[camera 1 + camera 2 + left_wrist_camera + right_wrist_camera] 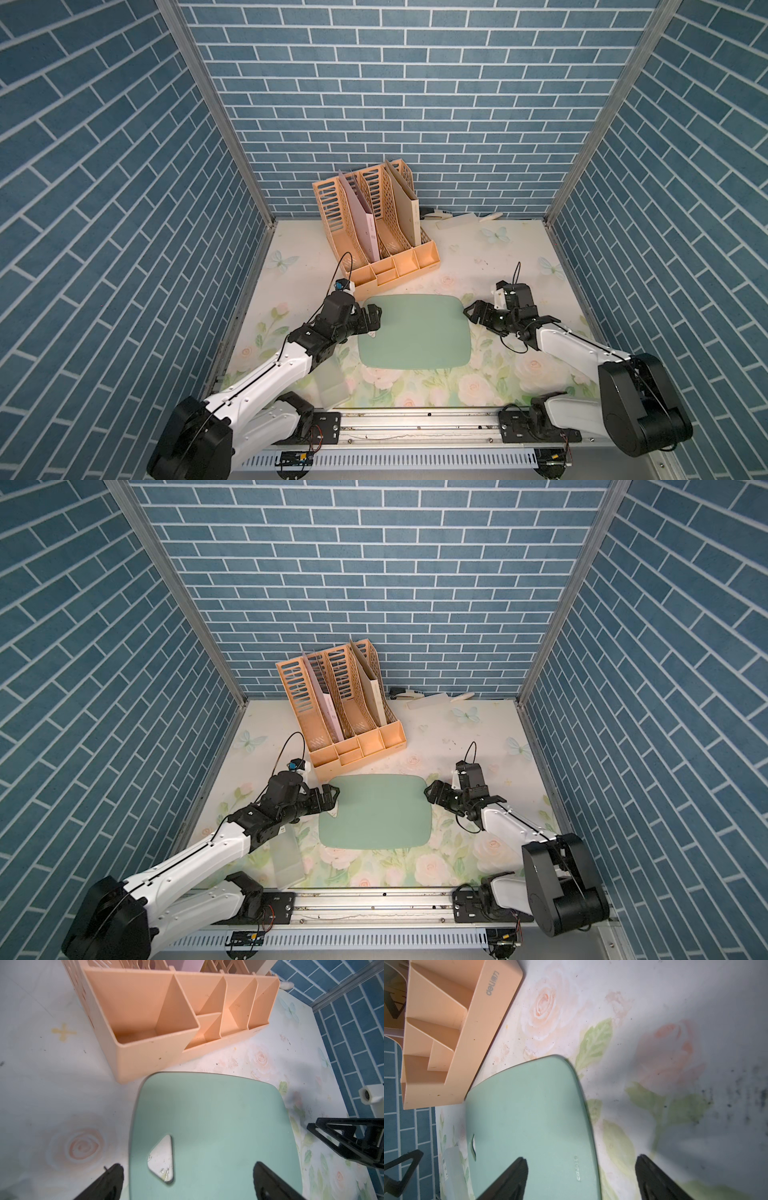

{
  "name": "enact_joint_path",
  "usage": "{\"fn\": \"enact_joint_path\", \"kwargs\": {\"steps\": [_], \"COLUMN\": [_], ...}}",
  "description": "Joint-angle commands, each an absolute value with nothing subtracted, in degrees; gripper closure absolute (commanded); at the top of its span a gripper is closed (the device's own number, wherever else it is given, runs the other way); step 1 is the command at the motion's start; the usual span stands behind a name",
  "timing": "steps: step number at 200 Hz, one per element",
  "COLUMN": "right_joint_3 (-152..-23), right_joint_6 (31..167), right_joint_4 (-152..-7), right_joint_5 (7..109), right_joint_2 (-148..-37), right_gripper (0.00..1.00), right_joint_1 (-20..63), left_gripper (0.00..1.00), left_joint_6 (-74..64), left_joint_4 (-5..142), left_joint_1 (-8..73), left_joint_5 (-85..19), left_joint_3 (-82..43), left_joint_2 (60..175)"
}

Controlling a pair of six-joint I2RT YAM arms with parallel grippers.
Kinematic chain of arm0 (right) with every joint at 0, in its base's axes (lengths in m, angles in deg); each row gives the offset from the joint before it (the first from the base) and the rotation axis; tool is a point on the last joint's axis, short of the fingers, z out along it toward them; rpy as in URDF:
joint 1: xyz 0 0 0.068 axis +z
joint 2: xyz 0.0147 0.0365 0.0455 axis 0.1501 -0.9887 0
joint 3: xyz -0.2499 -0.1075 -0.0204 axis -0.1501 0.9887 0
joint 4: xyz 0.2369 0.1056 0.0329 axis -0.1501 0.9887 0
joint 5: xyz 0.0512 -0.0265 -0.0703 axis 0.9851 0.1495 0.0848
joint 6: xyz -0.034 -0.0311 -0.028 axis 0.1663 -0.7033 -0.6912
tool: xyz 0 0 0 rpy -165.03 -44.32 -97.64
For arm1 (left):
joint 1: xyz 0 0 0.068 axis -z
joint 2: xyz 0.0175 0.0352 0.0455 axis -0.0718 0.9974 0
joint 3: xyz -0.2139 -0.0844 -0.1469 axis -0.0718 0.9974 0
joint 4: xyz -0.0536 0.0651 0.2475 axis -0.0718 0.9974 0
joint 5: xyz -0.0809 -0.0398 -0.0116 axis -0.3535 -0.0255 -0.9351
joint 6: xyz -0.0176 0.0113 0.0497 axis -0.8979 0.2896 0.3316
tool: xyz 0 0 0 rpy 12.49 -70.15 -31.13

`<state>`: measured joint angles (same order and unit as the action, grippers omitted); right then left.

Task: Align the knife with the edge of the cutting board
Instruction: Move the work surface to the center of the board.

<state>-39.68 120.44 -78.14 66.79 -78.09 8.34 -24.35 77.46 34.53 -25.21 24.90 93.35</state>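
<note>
Left gripper [188, 1167], right gripper [581, 1159] spread, empty, straddling cutting board [415, 332] edges; knife [455, 220] well beyond right fingers [652, 1176], likely stiff, slick: take handle.

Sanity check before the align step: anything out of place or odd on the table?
The knife lies by the back wall, far from the cutting board, yet the open left gripper and right gripper flank the board's short edges. The orange file rack also stands skewed, one corner near the board.
</note>
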Motion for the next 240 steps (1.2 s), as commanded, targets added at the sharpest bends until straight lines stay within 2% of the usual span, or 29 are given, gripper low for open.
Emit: {"fn": "enact_joint_path", "kwargs": {"steps": [1, 75, 119, 191, 240], "right_joint_3": [-38.9, -36.2, -36.4, -36.7, -37.5], "right_joint_6": [118.5, 118.6, 118.6, 118.8, 117.8], "right_joint_4": [-79.1, -82.7, -84.2, -85.8, -85.7], "right_joint_5": [69.1, 72.7, 74.3, 73.8, 72.7], "right_joint_2": [-79.5, -83.7, -86.7, -88.5, -90.0], "right_gripper": [0.16, 0.16, 0.16, 0.16, 0.15], "right_joint_1": [8.3, 8.6, 9.7, 11.0, 10.9], "left_gripper": [0.00, 0.02, 0.01, 0.04, 0.05], "left_joint_6": [-25.3, -26.0, -26.1, -26.9, -26.7], "left_joint_4": [75.0, 70.0, 69.1, 65.7, 65.9], "left_joint_1": [33.2, 32.6, 32.5, 32.6, 32.6], "left_joint_5": [-29.8, -30.2, -29.3, -33.9, -34.6], "left_joint_3": [27.1, 31.6, 33.8, 34.4, 36.0], "left_joint_2": [94.5, 100.2, 99.3, 102.5, 100.6]}}
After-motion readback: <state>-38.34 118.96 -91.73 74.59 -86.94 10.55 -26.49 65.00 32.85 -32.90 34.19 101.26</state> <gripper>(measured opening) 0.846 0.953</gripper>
